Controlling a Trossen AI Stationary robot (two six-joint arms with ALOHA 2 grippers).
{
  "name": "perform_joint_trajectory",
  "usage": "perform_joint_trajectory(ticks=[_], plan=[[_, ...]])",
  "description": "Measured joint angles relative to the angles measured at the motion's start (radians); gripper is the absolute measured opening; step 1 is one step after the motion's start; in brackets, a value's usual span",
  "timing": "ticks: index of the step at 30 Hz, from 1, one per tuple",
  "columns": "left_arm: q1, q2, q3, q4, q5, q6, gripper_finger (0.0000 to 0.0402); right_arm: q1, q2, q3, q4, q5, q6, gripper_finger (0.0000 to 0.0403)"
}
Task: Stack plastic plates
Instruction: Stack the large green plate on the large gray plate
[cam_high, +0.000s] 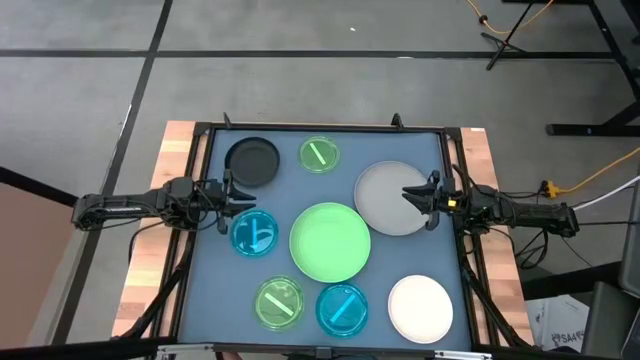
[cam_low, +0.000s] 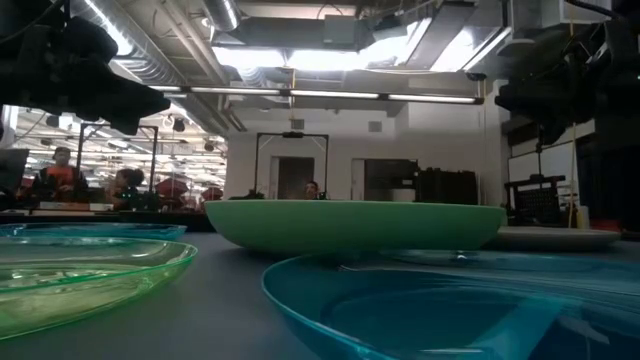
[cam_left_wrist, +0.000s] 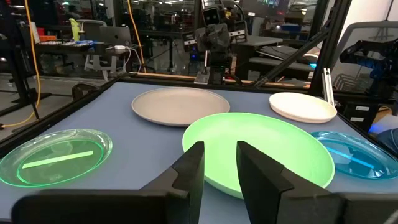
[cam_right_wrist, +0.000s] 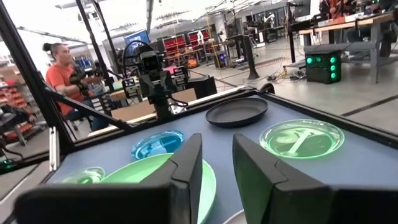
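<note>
1. Right gripper (cam_high: 412, 192) hovers over the near rim of the large grey plate (cam_high: 390, 200), its fingers (cam_right_wrist: 186, 168) a narrow gap apart and holding nothing.
2. Left gripper (cam_high: 232, 195) waits at the table's left edge between the black plate (cam_high: 252, 162) and a blue plate (cam_high: 255, 233), fingers (cam_left_wrist: 193, 171) slightly parted, empty.
3. Large light green plate (cam_high: 330, 241) lies mid-table, just beside the grey one.
4. White plate (cam_high: 420, 308) sits at the front right corner.
5. Small translucent plates: green (cam_high: 319, 154) at the back, green (cam_high: 279, 303) and blue (cam_high: 343, 308) in front.
</note>
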Motion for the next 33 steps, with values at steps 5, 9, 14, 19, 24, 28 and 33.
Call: perform_joint_trajectory(ticks=[5,9,14,19,24,28,33], plan=[[0.0,0.0,0.0,0.0,0.0,0.0,0.0087,0.0,0.0,0.0,0.0,0.0,0.029,0.0151],[0.0,0.0,0.0,0.0,0.0,0.0,0.0087,0.0,0.0,0.0,0.002,0.001,0.03,0.0213],[0.0,0.0,0.0,0.0,0.0,0.0,0.0087,0.0,0.0,0.0,0.008,0.0,0.031,0.0264],[0.0,0.0,0.0,0.0,0.0,0.0,0.0087,0.0,0.007,0.0,0.087,0.0,0.031,0.0276],[0.0,0.0,0.0,0.0,0.0,0.0,0.0087,0.0,0.046,0.016,0.156,-0.008,0.027,0.0269],[0.0,0.0,0.0,0.0,0.0,0.0,0.0087,0.0,0.131,0.073,0.158,-0.008,0.027,0.0265],[0.0,0.0,0.0,0.0,0.0,0.0,0.0087,0.0,0.303,0.167,0.157,-0.008,0.027,0.0264]])
